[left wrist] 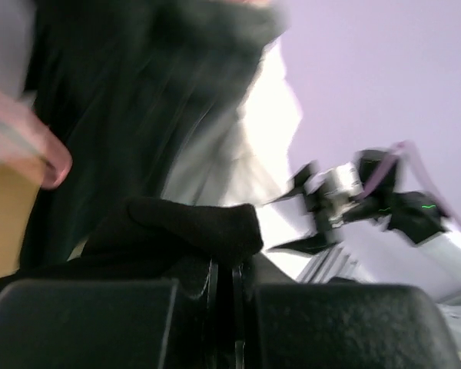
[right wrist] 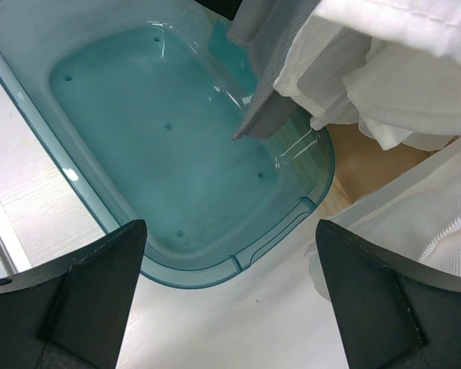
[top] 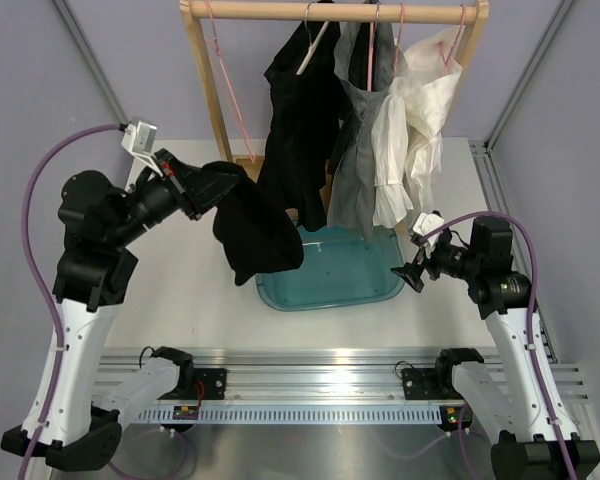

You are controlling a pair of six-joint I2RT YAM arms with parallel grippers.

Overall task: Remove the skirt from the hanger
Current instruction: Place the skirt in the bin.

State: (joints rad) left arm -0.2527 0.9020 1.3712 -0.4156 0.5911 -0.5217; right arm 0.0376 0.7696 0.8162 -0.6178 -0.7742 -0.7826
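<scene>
White table (top: 180, 310) w/ a wooden rack (top: 205, 80) at the back, purple walls all round. We see a grey garment (top: 352, 190) on its pink hanger (top: 370, 60), mid-rack, btw some black clothes (top: 300, 110) and a white shirt (top: 420, 110). Its bottom corner hangs over the teal tub (top: 330, 280). The main job is already done. Our left gripper (top: 192, 185) is squeezed shut on a black cloth (top: 255, 235), out to the left, and that's the skirt. Our right gripper (top: 414, 268) is wide open w/ nothing in it, by the tub's right end, under the shirt. Left to do, we think: bring the skirt over the tub and let it go.
</scene>
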